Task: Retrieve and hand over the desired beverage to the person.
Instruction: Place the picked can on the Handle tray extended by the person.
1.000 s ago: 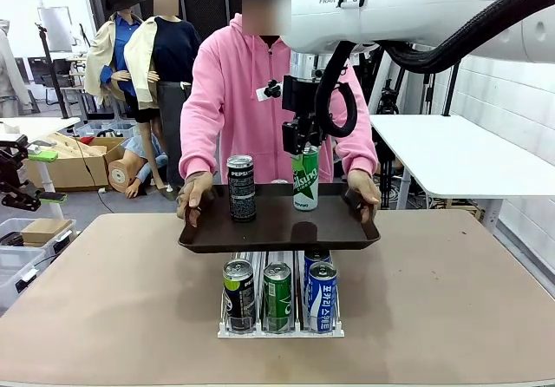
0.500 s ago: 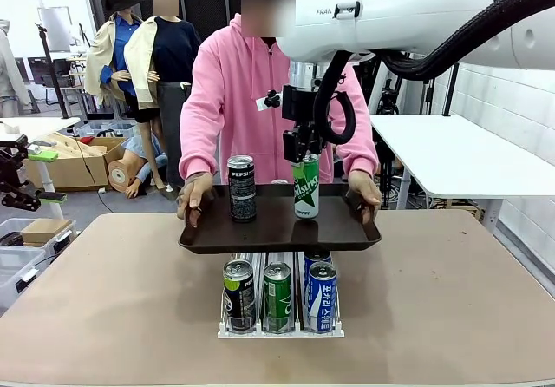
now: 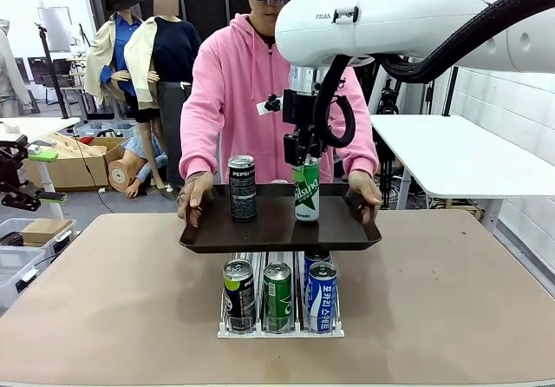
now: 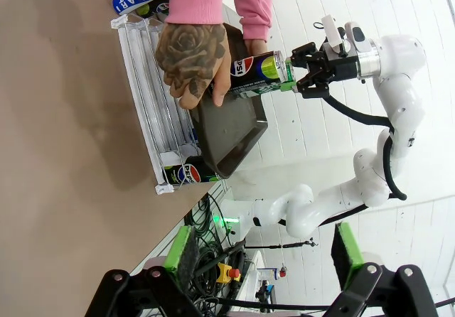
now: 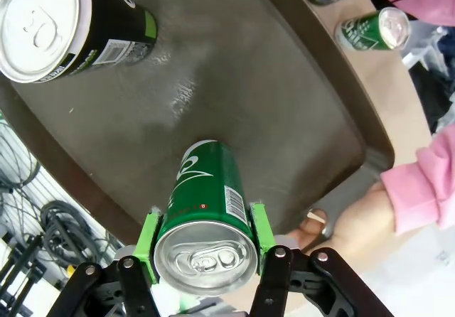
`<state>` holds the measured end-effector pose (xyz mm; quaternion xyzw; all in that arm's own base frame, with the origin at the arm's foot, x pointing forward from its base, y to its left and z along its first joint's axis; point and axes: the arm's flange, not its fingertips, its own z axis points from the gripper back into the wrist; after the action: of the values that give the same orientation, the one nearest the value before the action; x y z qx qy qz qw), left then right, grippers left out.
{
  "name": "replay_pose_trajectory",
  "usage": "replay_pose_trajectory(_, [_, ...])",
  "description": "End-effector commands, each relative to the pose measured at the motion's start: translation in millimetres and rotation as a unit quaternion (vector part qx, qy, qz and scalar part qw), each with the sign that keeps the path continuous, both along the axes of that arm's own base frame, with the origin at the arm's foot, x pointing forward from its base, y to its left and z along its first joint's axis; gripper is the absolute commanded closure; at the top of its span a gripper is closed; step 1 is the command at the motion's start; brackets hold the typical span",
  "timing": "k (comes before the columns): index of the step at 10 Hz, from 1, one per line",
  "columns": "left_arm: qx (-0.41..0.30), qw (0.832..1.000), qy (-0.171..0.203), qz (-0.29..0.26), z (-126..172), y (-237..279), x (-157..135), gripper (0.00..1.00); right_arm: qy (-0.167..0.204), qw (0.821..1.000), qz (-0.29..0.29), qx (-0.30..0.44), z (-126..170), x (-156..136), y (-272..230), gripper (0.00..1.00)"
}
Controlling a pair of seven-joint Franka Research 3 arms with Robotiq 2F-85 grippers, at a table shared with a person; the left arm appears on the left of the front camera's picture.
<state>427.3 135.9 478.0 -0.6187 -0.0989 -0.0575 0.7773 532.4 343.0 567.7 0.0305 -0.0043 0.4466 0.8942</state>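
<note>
My right gripper (image 3: pixel 303 151) is shut on the top of a green can (image 3: pixel 305 189), which stands upright. The can's base is down at the surface of a dark brown tray (image 3: pixel 277 232). In the right wrist view the green pads (image 5: pixel 148 235) clamp both sides of the green can (image 5: pixel 206 196) over the tray (image 5: pixel 234 68). The person (image 3: pixel 251 83) in a pink hoodie holds the tray with both hands above the table's far side. A black Pepsi can (image 3: pixel 241 187) stands on the tray's left part. My left gripper (image 4: pixel 266 260) is open and holds nothing.
A clear rack (image 3: pixel 279 328) on the table under the tray holds a black-green can (image 3: pixel 238 290), a green can (image 3: pixel 277 293) and blue cans (image 3: pixel 321 291). The brown tabletop (image 3: pixel 451 300) is bare on both sides of it. A white table (image 3: pixel 451 148) stands at right.
My right gripper has lowered the green can a little, down to the tray's surface. The tray and the Pepsi can have stayed put.
</note>
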Motion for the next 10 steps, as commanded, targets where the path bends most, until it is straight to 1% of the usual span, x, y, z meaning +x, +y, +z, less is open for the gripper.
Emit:
replay_pose_trajectory(1, [0.000, 1.000, -0.002, 0.004, 1, 0, -3, 0.00, 0.003, 1.000, 0.012, 0.013, 3, -1, -6, 0.31])
replay_pose_trajectory(2, [0.000, 1.000, -0.002, 0.004, 1, 0, -3, 0.00, 0.001, 1.000, 0.011, 0.013, 6, -1, -7, 0.11])
replay_pose_trajectory(3, [0.000, 1.000, -0.002, 0.004, 1, 0, -3, 0.00, 0.000, 1.000, 0.012, 0.013, 8, -2, -7, 0.00])
replay_pose_trajectory(4, [0.000, 1.000, -0.002, 0.004, 1, 0, -3, 0.00, -0.001, 1.000, 0.011, 0.013, 11, -2, -8, 0.00])
replay_pose_trajectory(6, [0.000, 1.000, -0.002, 0.004, 1, 0, -3, 0.00, -0.025, 1.000, 0.006, 0.017, 33, -10, -20, 0.00])
replay_pose_trajectory(8, [0.000, 1.000, -0.002, 0.004, 1, 0, -3, 0.00, -0.040, 0.999, -0.003, 0.023, 52, -22, -38, 0.00])
replay_pose_trajectory(10, [0.000, 1.000, -0.002, 0.004, 1, 0, -3, 0.00, -0.048, 0.998, -0.007, 0.038, 60, -31, -55, 0.00])
